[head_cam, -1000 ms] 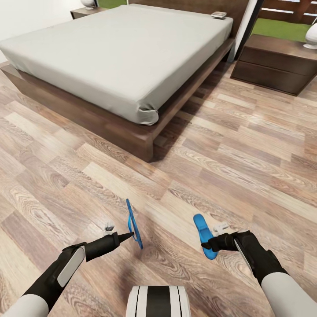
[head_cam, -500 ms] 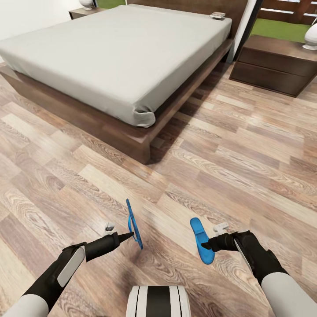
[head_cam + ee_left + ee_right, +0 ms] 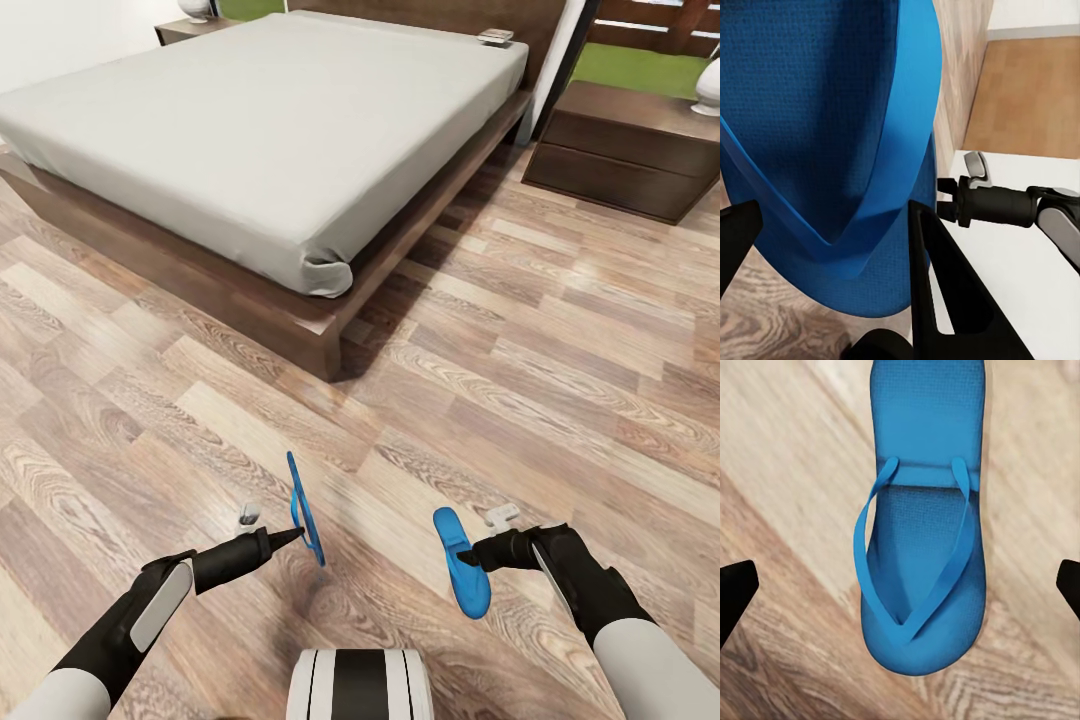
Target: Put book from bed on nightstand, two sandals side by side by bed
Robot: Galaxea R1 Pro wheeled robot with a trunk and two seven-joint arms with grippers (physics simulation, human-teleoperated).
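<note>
Two bright blue sandals are at my grippers, one over the plank floor and one on it. My left gripper (image 3: 296, 536) (image 3: 832, 255) is shut on one sandal (image 3: 303, 505) (image 3: 832, 112), held edge-on and upright. The other sandal (image 3: 462, 562) (image 3: 924, 532) faces strap-up just past my right gripper (image 3: 474, 552) (image 3: 900, 585), which is open, its fingers (image 3: 735, 592) wide apart and clear of the sandal's sides. The bed (image 3: 260, 130) stands ahead on the left. A small book (image 3: 497, 36) lies on the mattress near the headboard. One nightstand (image 3: 615, 150) stands right of the bed, another nightstand (image 3: 185, 28) far left.
A white lamp (image 3: 708, 85) stands on the right nightstand. Two small white bits (image 3: 246, 516) (image 3: 503, 514) are parts of my grippers. The bed frame's near corner (image 3: 325, 350) juts toward me. Open floor runs between the bed and the right nightstand.
The sandal at my right gripper lies still on the floor and only looks nearer. The view has shifted a little toward the bed. The left gripper keeps its sandal unchanged.
</note>
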